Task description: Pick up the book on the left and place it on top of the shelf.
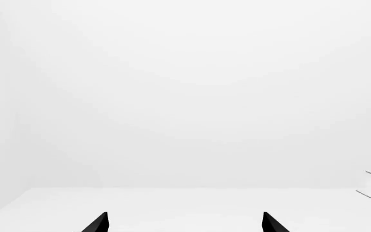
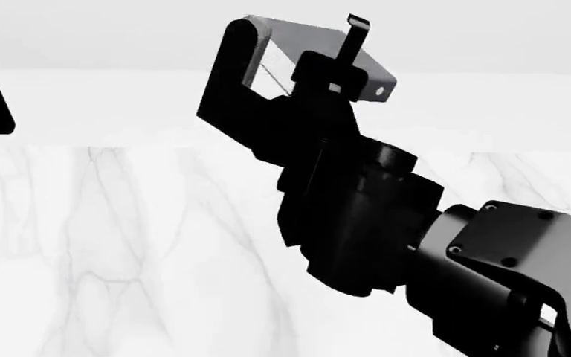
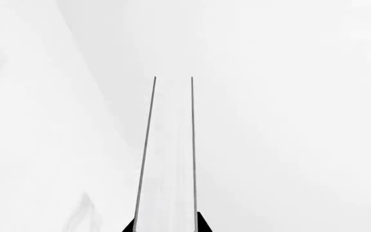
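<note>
Black covers and white page edges mark the book (image 2: 317, 50), which is held aloft in the right gripper (image 2: 337, 61), well above the marble table (image 2: 117, 253) in the head view. In the right wrist view the book (image 3: 167, 159) runs straight out from the camera, page block between two thin dark cover lines, with the jaws closed on it at its near end. Relative to the book, the right arm reaches up from below and to the robot's right, and the left gripper (image 1: 185, 223) sits well apart on the robot's left; its jaws stand spread with nothing between them. The shelf is not visible in any view, so its position relative to the book cannot be told. The step in hand appears to be carrying the book toward the shelf top. To do it well, the grip should stay firm near the held edge, the book should be brought level before lowering, and the head or base probably needs to turn until the shelf is in sight before any release.
</note>
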Controlling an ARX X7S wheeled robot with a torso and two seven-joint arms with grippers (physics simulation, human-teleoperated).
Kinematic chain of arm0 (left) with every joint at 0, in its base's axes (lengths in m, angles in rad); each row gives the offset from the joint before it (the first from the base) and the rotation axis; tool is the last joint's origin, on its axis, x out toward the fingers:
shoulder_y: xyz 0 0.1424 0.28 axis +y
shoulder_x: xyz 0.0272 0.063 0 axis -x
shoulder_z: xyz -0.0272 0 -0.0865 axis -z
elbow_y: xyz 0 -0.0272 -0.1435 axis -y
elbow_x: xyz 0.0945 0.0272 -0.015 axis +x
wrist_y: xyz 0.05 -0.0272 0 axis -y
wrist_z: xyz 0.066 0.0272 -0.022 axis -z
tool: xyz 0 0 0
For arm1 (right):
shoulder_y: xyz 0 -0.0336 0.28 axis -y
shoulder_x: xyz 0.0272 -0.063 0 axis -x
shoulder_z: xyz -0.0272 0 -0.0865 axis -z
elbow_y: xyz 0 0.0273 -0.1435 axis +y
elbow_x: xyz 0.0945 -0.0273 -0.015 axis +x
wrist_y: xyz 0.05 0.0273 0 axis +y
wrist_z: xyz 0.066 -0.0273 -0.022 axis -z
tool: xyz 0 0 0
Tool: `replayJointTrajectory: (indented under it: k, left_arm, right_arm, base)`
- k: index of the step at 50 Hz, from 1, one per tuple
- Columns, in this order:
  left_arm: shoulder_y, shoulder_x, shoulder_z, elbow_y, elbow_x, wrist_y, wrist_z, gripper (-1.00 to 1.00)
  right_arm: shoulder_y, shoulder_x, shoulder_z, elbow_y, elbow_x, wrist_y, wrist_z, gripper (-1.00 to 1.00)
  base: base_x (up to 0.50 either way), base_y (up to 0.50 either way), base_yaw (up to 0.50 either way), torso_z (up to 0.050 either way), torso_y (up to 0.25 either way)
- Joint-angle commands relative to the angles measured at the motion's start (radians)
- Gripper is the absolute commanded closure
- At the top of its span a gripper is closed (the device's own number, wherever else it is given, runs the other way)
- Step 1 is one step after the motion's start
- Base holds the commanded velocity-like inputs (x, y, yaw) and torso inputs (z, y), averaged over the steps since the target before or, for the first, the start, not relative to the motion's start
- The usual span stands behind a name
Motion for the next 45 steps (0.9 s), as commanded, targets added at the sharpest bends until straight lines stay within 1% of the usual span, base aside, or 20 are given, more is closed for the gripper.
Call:
replayJointTrajectory:
  k: [1, 4, 6, 7, 9, 11, 14, 17, 22, 29, 30, 36, 45]
  left_arm:
    - [0.002, -0.002, 0.003, 0.001, -0.003, 0.001, -0.004, -1.0]
    - [0.002, -0.002, 0.003, 0.0, -0.004, 0.002, -0.004, -1.0]
    - [0.002, -0.002, 0.004, -0.001, -0.004, 0.004, -0.005, -1.0]
    - [0.001, -0.002, 0.005, -0.001, -0.005, 0.003, -0.005, -1.0]
    - [0.0, -0.002, 0.004, 0.0, -0.006, 0.002, -0.005, -1.0]
    - [0.0, -0.003, 0.005, -0.001, -0.007, 0.002, -0.006, -1.0]
    - [0.0, -0.004, 0.003, -0.002, -0.008, 0.003, -0.006, -1.0]
    - [0.0, -0.004, 0.003, -0.003, -0.009, 0.004, -0.007, -1.0]
    - [-0.001, -0.005, 0.008, -0.006, -0.009, 0.006, -0.007, -1.0]
    - [-0.001, -0.006, 0.007, -0.007, -0.012, 0.008, -0.008, -1.0]
    - [-0.001, -0.006, 0.005, -0.008, -0.013, 0.008, -0.008, -1.0]
    - [-0.001, -0.008, 0.005, -0.009, -0.014, 0.011, -0.009, -1.0]
    - [0.002, -0.01, 0.008, -0.013, -0.015, 0.017, -0.01, -1.0]
  right_arm:
    - [0.036, -0.051, -0.051, 0.187, -0.211, 0.073, 0.069, 1.0]
    - [0.034, -0.077, -0.062, 0.275, -0.226, 0.069, 0.048, 1.0]
    - [0.017, -0.134, -0.085, 0.451, -0.265, 0.027, 0.026, 1.0]
    - [0.004, -0.172, -0.092, 0.575, -0.28, -0.014, -0.006, 1.0]
    - [-0.015, -0.221, -0.093, 0.726, -0.295, -0.077, -0.054, 1.0]
    - [-0.021, -0.233, -0.077, 0.794, -0.314, -0.086, -0.077, 1.0]
    - [-0.022, -0.232, -0.037, 0.823, -0.364, -0.05, -0.086, 1.0]
    - [-0.029, -0.215, -0.005, 0.824, -0.451, 0.029, -0.074, 1.0]
    - [-0.041, -0.19, 0.096, 0.824, -0.577, 0.103, -0.091, 1.0]
    - [-0.054, -0.163, 0.218, 0.824, -0.684, 0.214, -0.113, 1.0]
    - [-0.055, -0.156, 0.226, 0.824, -0.697, 0.248, -0.108, 1.0]
    - [-0.059, -0.137, 0.265, 0.824, -0.731, 0.324, -0.11, 1.0]
    - [-0.065, -0.097, 0.269, 0.824, -0.744, 0.46, -0.114, 1.0]
  base:
    - [0.0, 0.0, 0.0, 0.0, 0.0]
    - [0.0, 0.0, 0.0, 0.0, 0.003]
    - [0.0, 0.0, 0.0, 0.0, 0.0]
    - [0.0, 0.0, 0.0, 0.0, 0.0]
    - [0.0, 0.0, 0.0, 0.0, 0.0]
    - [0.0, 0.0, 0.0, 0.0, 0.005]
    - [0.0, 0.0, 0.0, 0.0, 0.0]
    - [0.0, 0.0, 0.0, 0.0, 0.003]
    - [0.0, 0.0, 0.0, 0.0, 0.002]
    - [0.0, 0.0, 0.0, 0.0, 0.001]
    - [0.0, 0.0, 0.0, 0.0, 0.0]
    - [0.0, 0.0, 0.0, 0.0, 0.002]
    - [0.0, 0.0, 0.0, 0.0, 0.001]
